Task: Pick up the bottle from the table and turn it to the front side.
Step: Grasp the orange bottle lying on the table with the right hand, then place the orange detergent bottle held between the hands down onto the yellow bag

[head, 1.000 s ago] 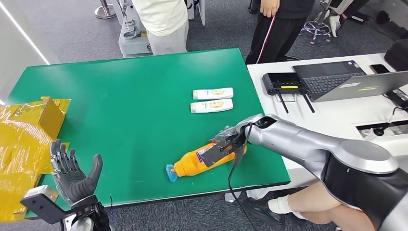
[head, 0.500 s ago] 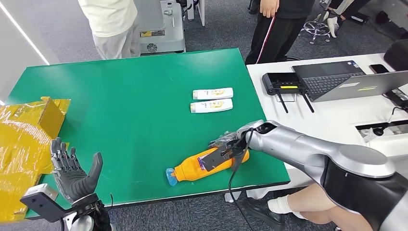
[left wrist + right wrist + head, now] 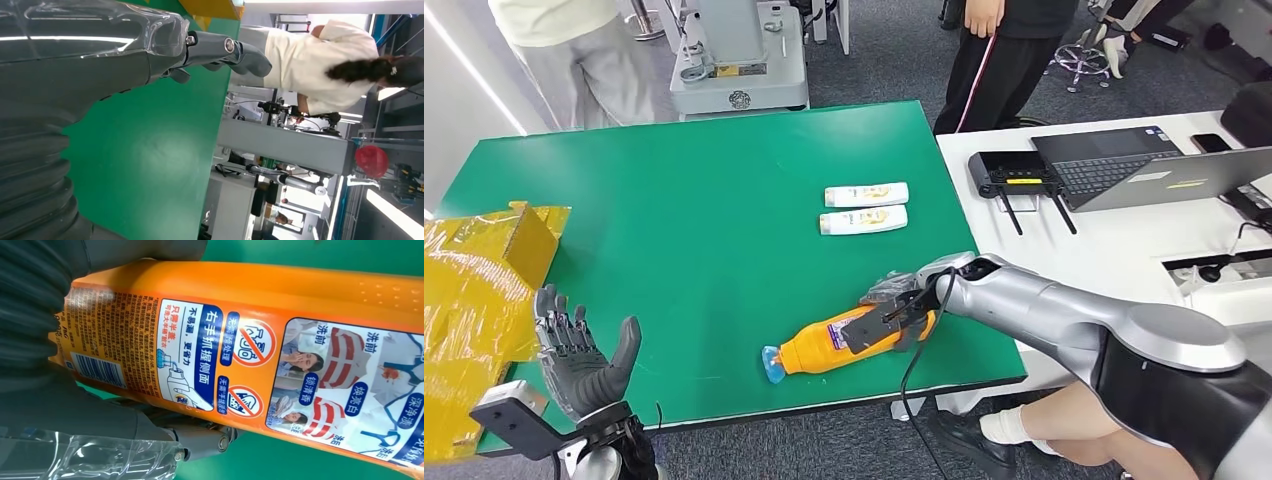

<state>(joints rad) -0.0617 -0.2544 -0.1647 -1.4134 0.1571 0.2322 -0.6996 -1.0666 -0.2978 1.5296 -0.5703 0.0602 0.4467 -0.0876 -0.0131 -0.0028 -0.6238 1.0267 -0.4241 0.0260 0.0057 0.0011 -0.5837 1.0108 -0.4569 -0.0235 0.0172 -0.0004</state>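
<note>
While our right hand (image 3: 894, 312) stays clenched around the orange bottle (image 3: 824, 345), now shifted slightly left in frame, its label reads "右手抓握侧面"; our left hand (image 3: 579, 358) remains released.

A green desk (image 3: 684, 200) carried an orange bottle (image 3: 824, 346) lying on its side at about five o'clock, and two white tubes (image 3: 865, 207) side by side near three o'clock.

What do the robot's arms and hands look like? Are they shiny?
Yes! The right arm is smooth, shiny silver with a black shoulder part, and a black cable hangs from its wrist. The left robot hand is dark grey with a thick thumb. The right robot hand is dark grey too, with a ribbed cover and clear plastic.
</note>
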